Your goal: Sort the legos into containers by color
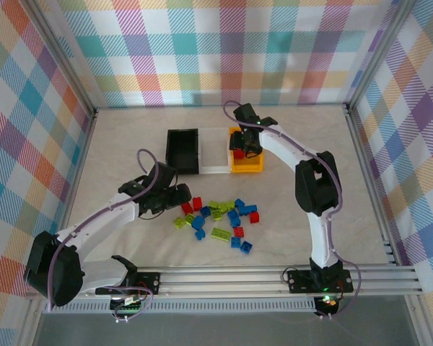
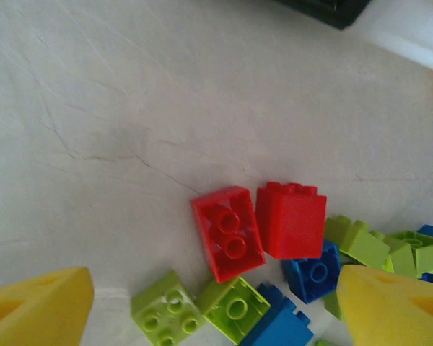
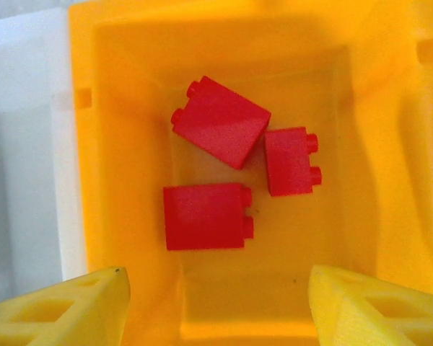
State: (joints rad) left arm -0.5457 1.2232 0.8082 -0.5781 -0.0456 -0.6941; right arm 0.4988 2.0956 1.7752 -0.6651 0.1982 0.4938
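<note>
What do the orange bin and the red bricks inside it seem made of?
Orange rectangular bin: moulded plastic by the look, smooth, faintly glossy walls with rounded corners. Red studded bricks: apparently hard plastic, crisp edges, uniform colour, soft sheen.

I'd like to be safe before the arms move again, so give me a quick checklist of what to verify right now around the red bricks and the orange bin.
1. Right gripper empty over the orange bin: ok, fingers apart, nothing between them.
2. Only red in the orange bin: ok, three red bricks lie inside.
3. Left gripper ready to grasp: ok, fingers apart, nothing held.
4. Red target below the left gripper: ok, two red bricks lie side by side at the pile's edge.
5. Room around that target: not ok, a blue brick and a green brick crowd their near side.
</note>
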